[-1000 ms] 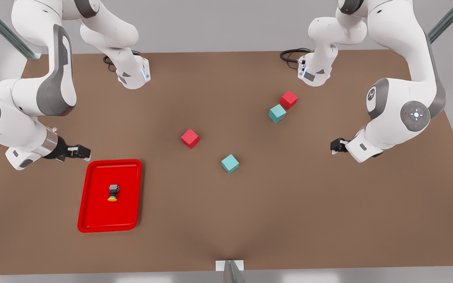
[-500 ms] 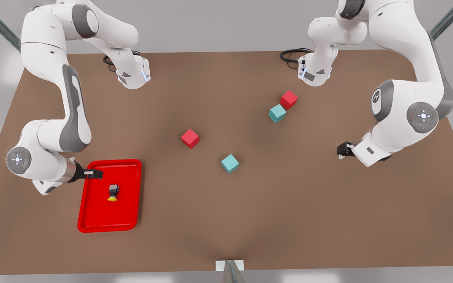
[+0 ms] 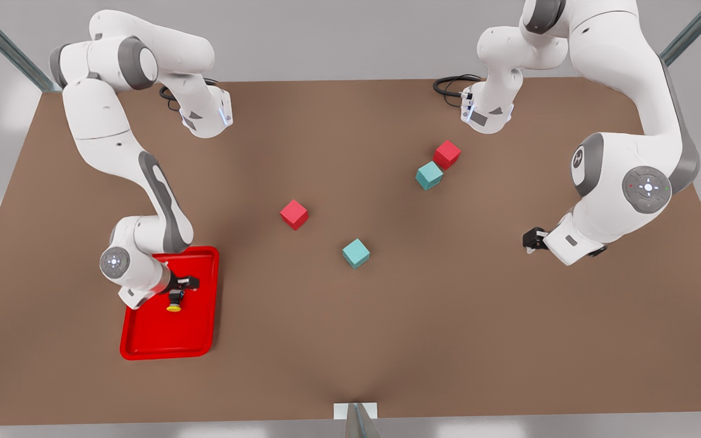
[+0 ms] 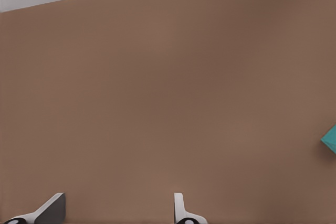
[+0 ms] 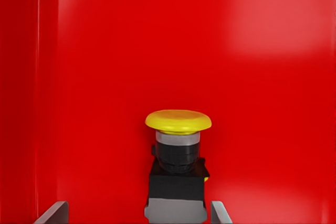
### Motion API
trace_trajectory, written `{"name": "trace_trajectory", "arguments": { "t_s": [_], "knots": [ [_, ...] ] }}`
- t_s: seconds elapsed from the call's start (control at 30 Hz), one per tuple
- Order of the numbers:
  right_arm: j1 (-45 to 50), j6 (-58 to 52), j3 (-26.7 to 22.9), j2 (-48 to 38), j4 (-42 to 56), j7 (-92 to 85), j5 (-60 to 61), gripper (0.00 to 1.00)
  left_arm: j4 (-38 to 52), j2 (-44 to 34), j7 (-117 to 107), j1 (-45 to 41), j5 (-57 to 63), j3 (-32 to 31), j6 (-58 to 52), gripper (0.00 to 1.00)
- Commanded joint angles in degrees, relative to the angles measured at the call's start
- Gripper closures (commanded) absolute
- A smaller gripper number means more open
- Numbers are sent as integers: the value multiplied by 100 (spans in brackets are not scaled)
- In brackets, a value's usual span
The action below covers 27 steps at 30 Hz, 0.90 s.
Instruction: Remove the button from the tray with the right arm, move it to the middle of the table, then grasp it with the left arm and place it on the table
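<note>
Two red cubes (image 3: 294, 214) (image 3: 446, 154) and two teal cubes (image 3: 356, 253) (image 3: 429, 175) sit mid-table (image 3: 448, 340), well apart from the tray (image 3: 143, 344). Button (image 5: 177, 171) lies on its side inside the tray, nothing else in it. Right gripper (image 3: 181, 285) just above it, jaws open, straddling the body, not closed. Left gripper (image 3: 532, 238) waits over bare table on the front view's right, jaws open, empty.

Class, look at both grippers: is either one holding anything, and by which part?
Nothing is held. The right gripper is open over the tray, fingers either side of the button. The left gripper waits open above the table.
</note>
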Motion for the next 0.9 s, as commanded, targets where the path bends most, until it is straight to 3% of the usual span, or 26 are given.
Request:
{"name": "trace_trajectory", "arguments": {
  "t_s": [0.0,0.13,0.2,0.27,0.47,0.53,0.6,0.67,0.8,0.83,0.87],
  "knots": [
    [-21,518,-4,8,-28,-306,-7,0,3,-7,-28,0,13,-8,31,0],
    [-48,527,-66,52,-99,-341,-25,0,-6,-25,-28,0,13,1,22,0],
    [-30,465,-66,52,-116,-341,-25,15,-6,-25,-19,0,22,1,22,0],
    [-13,439,-66,26,-204,-350,-25,23,-6,-16,-19,0,31,1,22,0],
    [-48,439,-66,0,-406,-350,-25,28,-6,-7,-11,0,31,1,31,0],
    [-39,439,-66,17,-345,-341,-25,44,-6,-7,-11,0,31,1,22,0],
    [-4,448,-66,17,-239,-306,-16,52,-6,-7,-11,0,31,1,22,0],
    [5,439,-66,-27,-213,-332,-25,70,-6,-25,-11,0,31,1,13,0],
    [31,299,-22,-141,6,-359,-25,71,-6,-33,-11,0,31,1,13,0],
    [40,-351,57,-115,507,-507,-42,71,-6,-42,-2,0,31,1,13,0],
    [189,-905,435,-71,964,-2035,-244,71,-6,-42,-2,0,31,1,13,0]
  ]
}}
